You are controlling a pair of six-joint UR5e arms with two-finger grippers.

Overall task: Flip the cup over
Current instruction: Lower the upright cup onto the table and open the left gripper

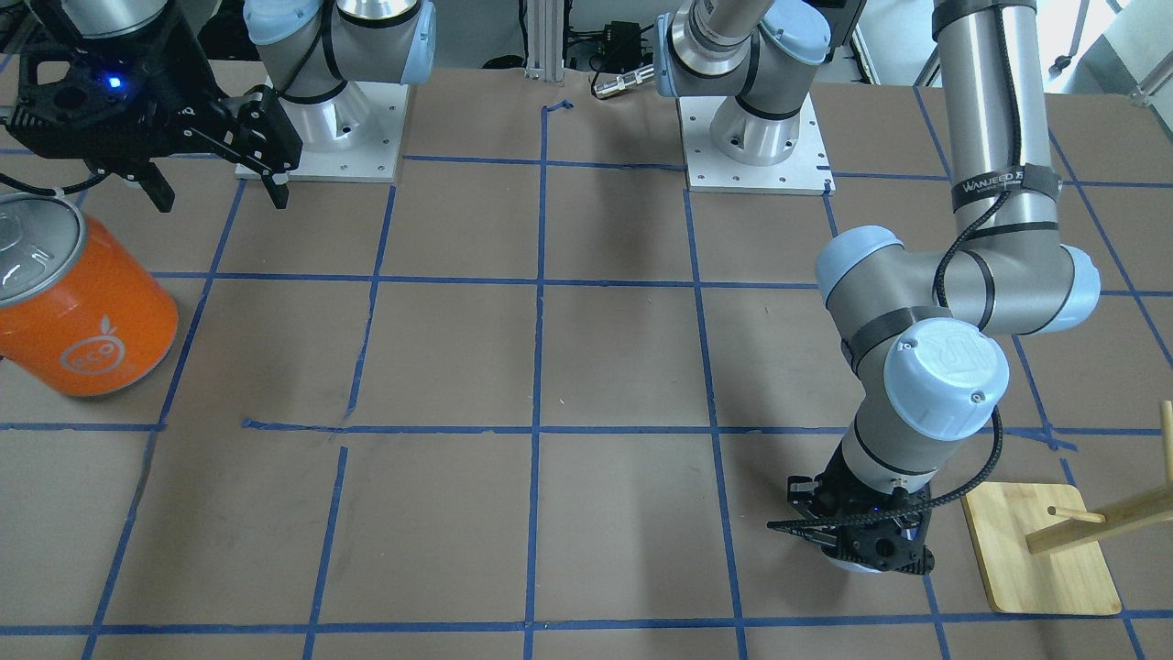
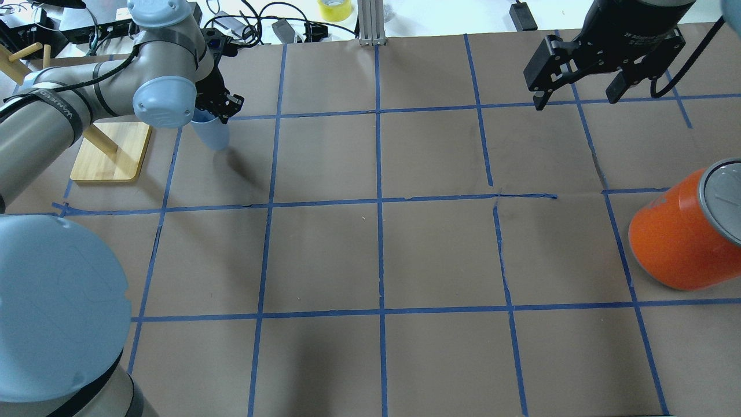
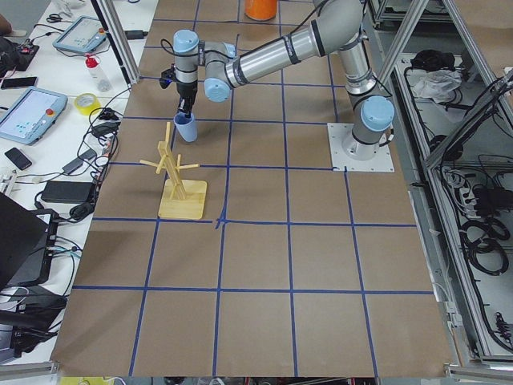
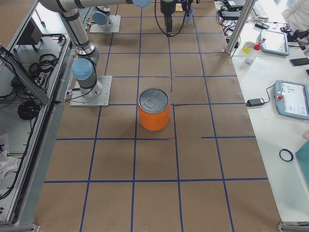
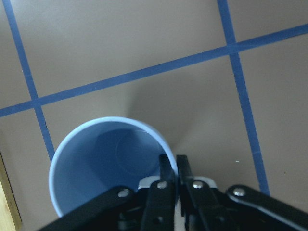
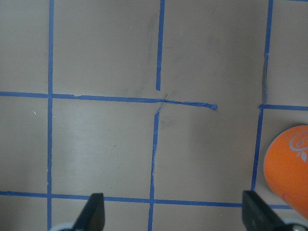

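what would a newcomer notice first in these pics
Probably the big orange can with its silver lid, standing alone at the right end of the table, not far from the open right end effector. Next, at the far left corner, the left end effector pinches the rim of the small pale blue cup, mouth up, beside a wooden peg stand.

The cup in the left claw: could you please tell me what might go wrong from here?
1. The left claw pinches only one spot of the cup wall at the rim, with one finger inside and one outside. The smooth cup may pivot or slip as it is turned over.
2. The wooden rack stands close beside the cup, so a wide wrist swing could knock its pegs.
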